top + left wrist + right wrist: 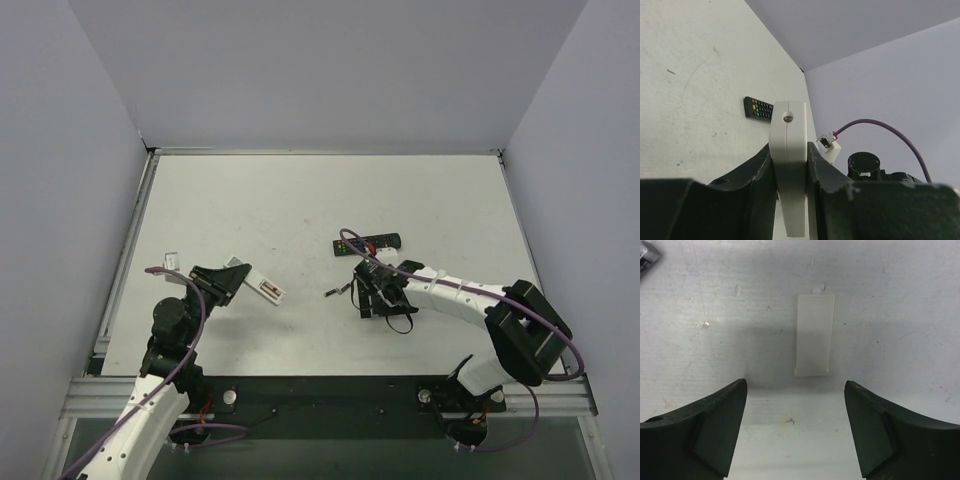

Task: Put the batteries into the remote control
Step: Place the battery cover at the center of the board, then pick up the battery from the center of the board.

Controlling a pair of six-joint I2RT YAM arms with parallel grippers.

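Remote control (pixel 266 289): small white rectangular body, held off the bench (pixel 300 200) at its left side. In the left wrist view it stands edge-on, its narrow side with one small round dot facing the camera.

Left hand (pixel 232 280): closed narrow on the remote control, one finger pressed to each broad face; both fingers (pixel 755 172) touch the casing.

Right hand (pixel 383 303): jaws wide apart, nothing between them, hovering low over the bench right of centre. Its dark fingers (pixel 715 430) frame bare bench surface.

Cover panel (pixel 813 335): thin pale white rectangle with a small tab at its far end, lying flat on the bench ahead of the right hand's fingertips, touching neither.

Battery (pixel 337 291): slim dark cylinder with a grey end, lying on the bench just left of the right hand; in the right wrist view only its end shows, at the top left corner.

Black remote (pixel 368 244): long, many-buttoned, flat on the bench beyond the right hand, apart from it.

Small white piece (pixel 170 259): near the bench's left edge; too small to identify.
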